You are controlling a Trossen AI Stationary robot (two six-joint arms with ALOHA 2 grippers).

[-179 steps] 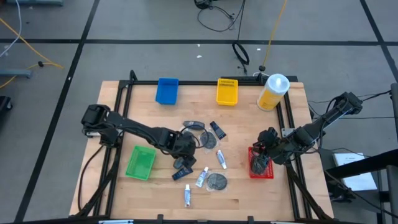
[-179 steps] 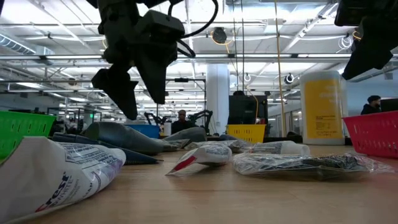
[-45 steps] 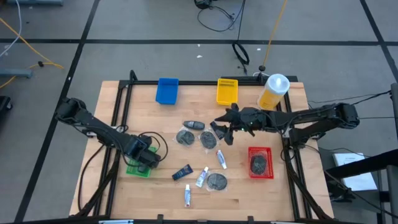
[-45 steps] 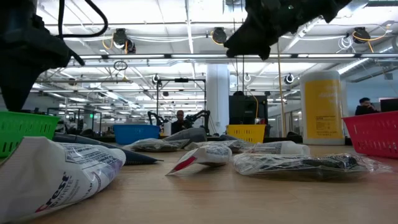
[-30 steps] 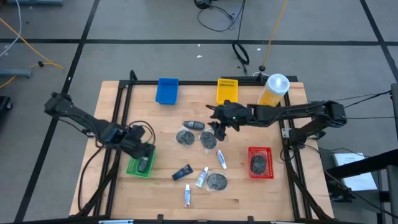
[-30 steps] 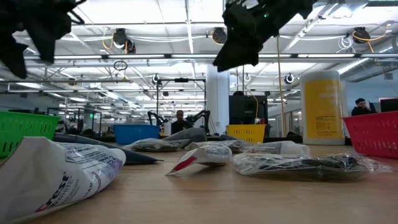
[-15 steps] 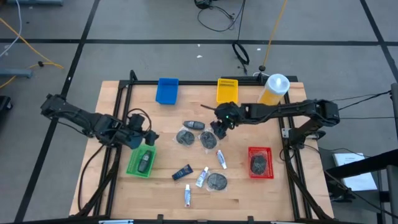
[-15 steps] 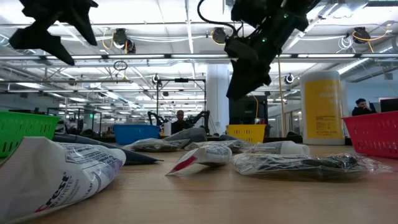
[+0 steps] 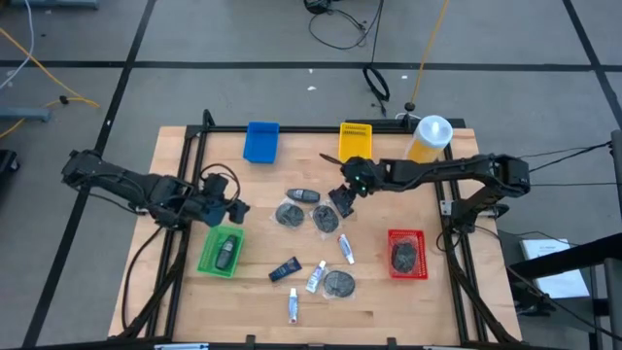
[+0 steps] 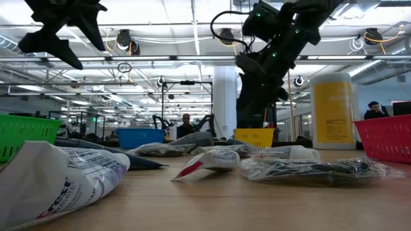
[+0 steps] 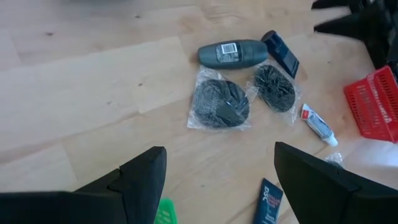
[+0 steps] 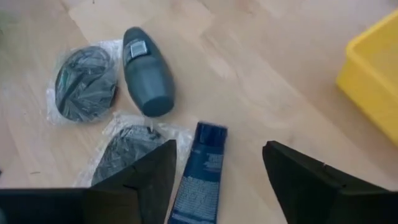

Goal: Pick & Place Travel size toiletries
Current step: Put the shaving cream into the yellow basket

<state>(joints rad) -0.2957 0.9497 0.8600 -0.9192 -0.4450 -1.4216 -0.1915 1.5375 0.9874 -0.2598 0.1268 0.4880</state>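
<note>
Travel size toiletries lie mid-table: a dark bottle [image 9: 303,195], two bagged dark discs [image 9: 289,214] [image 9: 326,219], a dark blue tube [image 9: 340,204], white tubes [image 9: 345,248] [image 9: 314,279] and more nearer. One dark bottle [image 9: 225,253] lies in the green tray [image 9: 208,261]. A disc [image 9: 403,255] lies in the red tray [image 9: 407,272]. My right gripper [image 12: 217,180] hangs open over the dark blue tube [image 12: 202,168], its fingers on either side and above it. My left gripper [image 9: 228,209] hovers open just beyond the green tray's far end.
A blue tray [image 9: 261,141] and a yellow tray [image 9: 355,142] stand at the far edge, with a big yellow bottle [image 9: 428,143] at the far right. A dark tube [image 9: 285,269], a disc [image 9: 338,283] and a white tube [image 9: 292,308] lie toward the near edge.
My left gripper has drawn back from over the green tray toward the far edge and risen; a dark bottle now lies in the tray. My right gripper has come down over the dark blue tube.
</note>
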